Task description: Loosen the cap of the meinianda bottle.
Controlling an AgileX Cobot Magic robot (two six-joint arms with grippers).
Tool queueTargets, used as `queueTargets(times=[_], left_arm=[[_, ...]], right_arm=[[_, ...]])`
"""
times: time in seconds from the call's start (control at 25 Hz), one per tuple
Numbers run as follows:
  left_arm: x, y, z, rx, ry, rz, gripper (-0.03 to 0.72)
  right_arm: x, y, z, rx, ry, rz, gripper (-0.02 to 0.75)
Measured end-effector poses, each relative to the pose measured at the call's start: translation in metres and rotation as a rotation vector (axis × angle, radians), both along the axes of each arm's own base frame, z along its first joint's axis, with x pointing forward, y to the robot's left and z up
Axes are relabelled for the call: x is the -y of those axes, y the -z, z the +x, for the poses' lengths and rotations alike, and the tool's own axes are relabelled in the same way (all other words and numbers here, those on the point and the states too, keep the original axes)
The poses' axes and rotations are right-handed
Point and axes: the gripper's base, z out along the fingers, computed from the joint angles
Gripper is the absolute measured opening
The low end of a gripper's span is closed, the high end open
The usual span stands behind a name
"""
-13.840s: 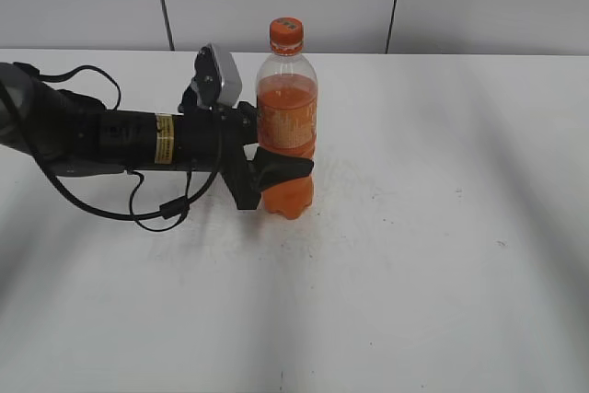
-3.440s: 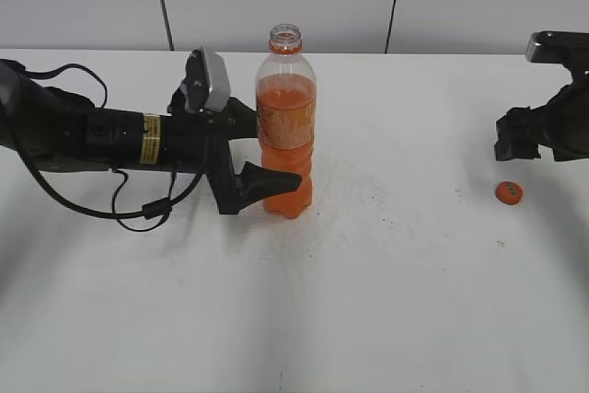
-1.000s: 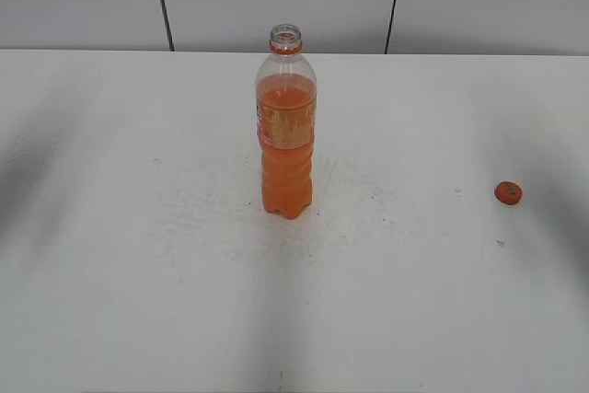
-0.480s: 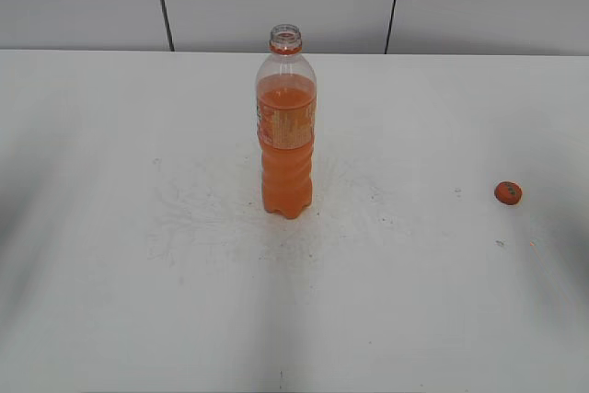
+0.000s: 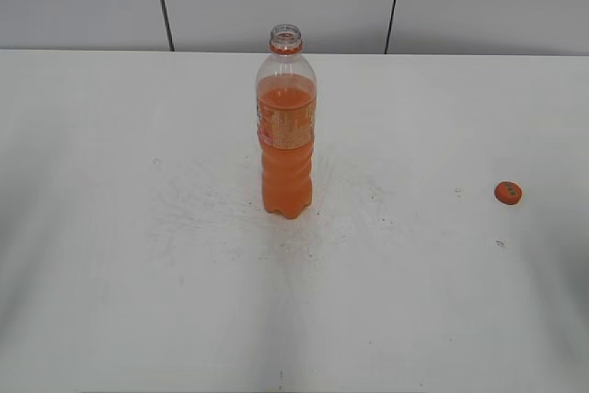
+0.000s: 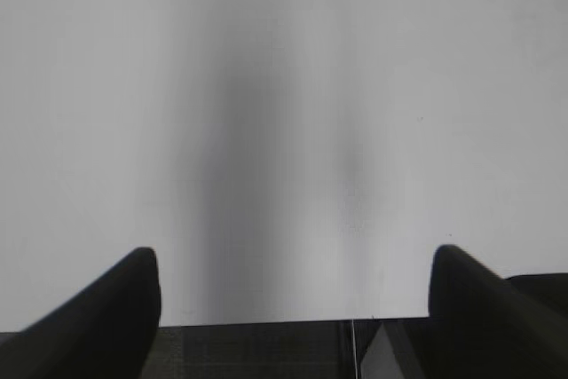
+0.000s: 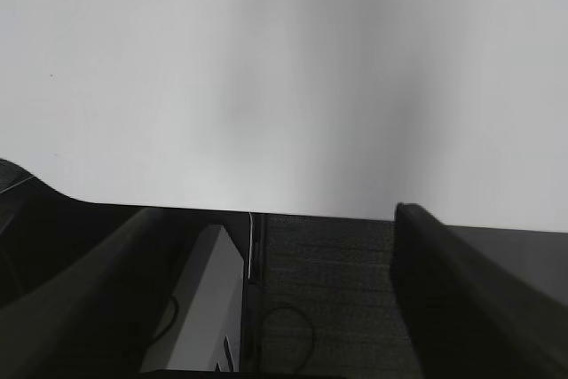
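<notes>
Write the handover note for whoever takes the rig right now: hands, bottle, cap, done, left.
Left hand: open, empty, over the near table edge, clear of the work.
Right hand: open, empty, also at the table edge. Neither arm shows in the exterior view.
Meinianda bottle: upright mid-table, mouth open, orange liquid inside, nothing holding it.
Cap: off the bottle, lying on the table far to the bottle's right.
Done: cap is loosened, in fact fully removed and set down.
Left: nothing on the task itself. Bottle is open and unsupported, so avoid bumping it.
</notes>
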Motion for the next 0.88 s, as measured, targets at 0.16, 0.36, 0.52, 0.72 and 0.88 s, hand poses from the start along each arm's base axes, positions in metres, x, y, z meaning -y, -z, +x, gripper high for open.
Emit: queueTargets(times=[0.16, 0.36, 0.52, 0.72, 0.88], left_arm=[[0.001, 0.004, -0.017, 0.030, -0.002, -0.023, 0.562], [0.000, 0.006, -0.042, 0.103, -0.001, -0.030, 0.562], [0.000, 0.008, -0.056, 0.137, -0.002, -0.034, 0.562], [-0.001, 0.002, -0.071, 0.218, -0.001, -0.037, 0.562], [-0.001, -0.005, -0.086, 0.309, 0.000, -0.041, 0.562]], right_arm=[[0.000, 0.004, -0.014, 0.046, 0.002, 0.006, 0.589], [0.001, 0.000, -0.034, 0.159, 0.003, 0.015, 0.588], [0.002, -0.001, -0.047, 0.224, 0.002, 0.017, 0.588], [0.002, -0.009, -0.057, 0.311, 0.002, 0.021, 0.588], [0.003, -0.011, -0.064, 0.326, 0.000, 0.013, 0.588]])
